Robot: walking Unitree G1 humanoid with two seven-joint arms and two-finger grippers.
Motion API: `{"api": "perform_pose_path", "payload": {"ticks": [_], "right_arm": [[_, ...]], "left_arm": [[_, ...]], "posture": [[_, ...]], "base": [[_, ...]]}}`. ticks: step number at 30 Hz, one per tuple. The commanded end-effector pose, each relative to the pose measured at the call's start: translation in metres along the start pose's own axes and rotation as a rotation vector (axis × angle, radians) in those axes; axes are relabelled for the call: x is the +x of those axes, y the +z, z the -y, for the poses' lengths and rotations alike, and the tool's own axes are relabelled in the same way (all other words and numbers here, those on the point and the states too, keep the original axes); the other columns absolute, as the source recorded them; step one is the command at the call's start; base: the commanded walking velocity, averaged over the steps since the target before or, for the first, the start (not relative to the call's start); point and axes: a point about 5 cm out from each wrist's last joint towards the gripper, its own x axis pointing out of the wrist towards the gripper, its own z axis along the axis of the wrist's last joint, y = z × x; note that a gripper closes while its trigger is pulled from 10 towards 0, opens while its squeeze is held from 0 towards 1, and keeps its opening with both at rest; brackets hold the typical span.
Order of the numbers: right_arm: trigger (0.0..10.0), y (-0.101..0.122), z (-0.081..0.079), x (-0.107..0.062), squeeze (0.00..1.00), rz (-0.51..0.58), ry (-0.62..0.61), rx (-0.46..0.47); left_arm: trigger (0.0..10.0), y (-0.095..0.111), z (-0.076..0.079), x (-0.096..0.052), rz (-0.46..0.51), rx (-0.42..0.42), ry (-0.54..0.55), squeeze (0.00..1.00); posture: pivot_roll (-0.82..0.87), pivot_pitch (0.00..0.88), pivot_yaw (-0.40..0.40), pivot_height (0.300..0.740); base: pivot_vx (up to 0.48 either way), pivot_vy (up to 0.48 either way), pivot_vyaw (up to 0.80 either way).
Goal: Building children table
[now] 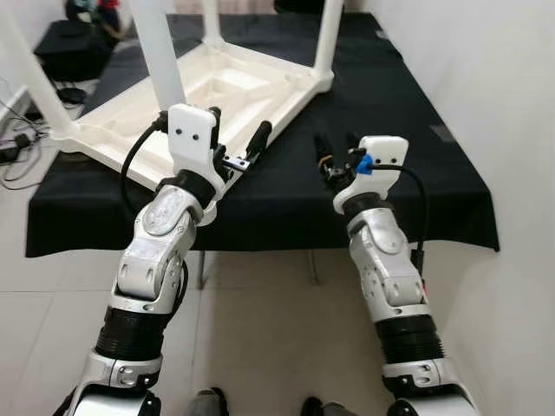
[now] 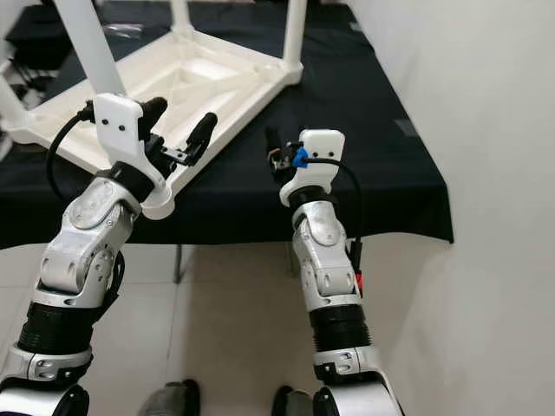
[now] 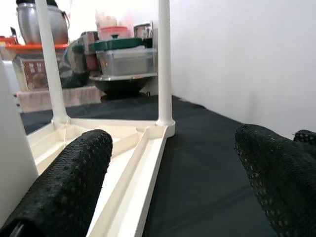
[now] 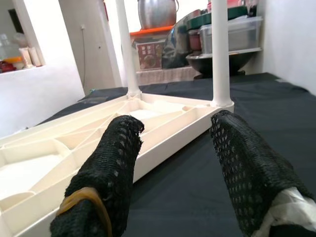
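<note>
Both grippers hang above the near part of a bench draped in black cloth (image 1: 408, 165), and neither holds anything. On the left, the left gripper (image 1: 238, 143) has its two black fingers spread wide; it hovers over the near long edge of the white children's table (image 1: 234, 87), which lies upside down on the cloth with its ribbed underside facing up. One of its fingers (image 3: 74, 182) sits over the white rim in the left wrist view, the other over bare black cloth. The right gripper (image 1: 336, 149) is just beside it, over open cloth clear of the white frame, its fingers also parted, with a yellowish band around one finger (image 4: 106, 187) in the right wrist view.

White legs (image 1: 160, 52) stand upright from the corners of the overturned table; the nearest one rises just behind the left gripper, and another stands at the far right corner (image 1: 326, 39). The table lies at an angle across the bench, its left corner reaching close to the cloth's left edge.

Right of the white frame, the cloth is bare out to the bench's right edge, which runs close along a white wall (image 1: 486, 78). The near edge of the cloth hangs down just ahead of both forearms. Beyond the far end, the wrist views show shelves with a metal pot (image 4: 158, 12) and plastic containers (image 3: 126, 59). Cables (image 1: 17, 143) lie on the tiled floor (image 1: 260, 338) at left.
</note>
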Motion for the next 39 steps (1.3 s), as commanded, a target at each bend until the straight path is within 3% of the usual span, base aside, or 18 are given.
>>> {"api": "perform_pose_path", "payload": {"ticks": [1,6,12,14,15,18,19,26,31,39], "right_arm": [[10.0,-0.003,0.008,-0.003,0.0,-0.019,-0.039,0.003],[10.0,-0.002,0.008,-0.003,0.0,-0.019,-0.04,0.001],[10.0,-0.008,0.013,-0.006,0.0,-0.052,-0.069,-0.021],[10.0,-0.014,0.017,-0.009,0.0,-0.082,-0.087,-0.035],[10.0,-0.027,0.026,-0.016,0.0,-0.164,-0.139,-0.1],[10.0,-0.036,0.033,-0.024,0.0,-0.204,-0.16,-0.125],[10.0,-0.042,0.039,-0.034,0.0,-0.229,-0.176,-0.108],[10.0,-0.044,0.035,-0.048,0.0,-0.225,-0.146,-0.093],[10.0,-0.04,0.026,-0.045,0.0,-0.198,-0.109,-0.055],[10.0,-0.029,0.019,-0.038,0.0,-0.146,-0.092,-0.032]], "left_arm": [[10.0,-0.005,0.006,-0.002,-0.007,-0.004,-0.02,0.0],[10.0,-0.007,0.012,-0.001,-0.005,-0.019,-0.031,0.0],[10.0,-0.013,0.028,-0.002,-0.053,0.033,-0.087,0.0],[10.0,-0.016,0.035,-0.006,-0.061,0.01,-0.108,0.0],[10.0,-0.023,0.043,-0.015,-0.093,0.01,-0.135,0.0],[10.0,-0.028,0.048,-0.022,-0.112,0.002,-0.145,0.0],[10.0,-0.034,0.051,-0.033,-0.136,-0.017,-0.142,0.0],[10.0,-0.045,0.047,-0.051,-0.176,-0.003,-0.111,0.0],[10.0,-0.046,0.039,-0.051,-0.188,0.017,-0.069,0.0],[10.0,-0.038,0.03,-0.045,-0.161,0.052,-0.073,0.0]], "posture": [[0.05,0.11,-0.042,0.74],[0.05,0.118,-0.041,0.74],[0.05,0.122,-0.041,0.74],[0.05,0.123,-0.044,0.74],[0.05,0.126,-0.045,0.74],[0.05,0.128,-0.049,0.74],[0.05,0.136,-0.051,0.74],[0.05,0.141,-0.05,0.74],[0.04,0.141,-0.05,0.74],[0.04,0.14,-0.057,0.74]], "base": [[0.0,0.0,0.0],[0.0,0.0,0.0],[0.0,0.0,0.0],[0.0,0.0,0.0],[0.0,0.0,0.0],[0.0,0.0,-0.4],[0.0,0.0,-0.8],[0.0,0.0,-0.34],[0.0,0.0,0.0],[0.395,0.0,0.0]]}}
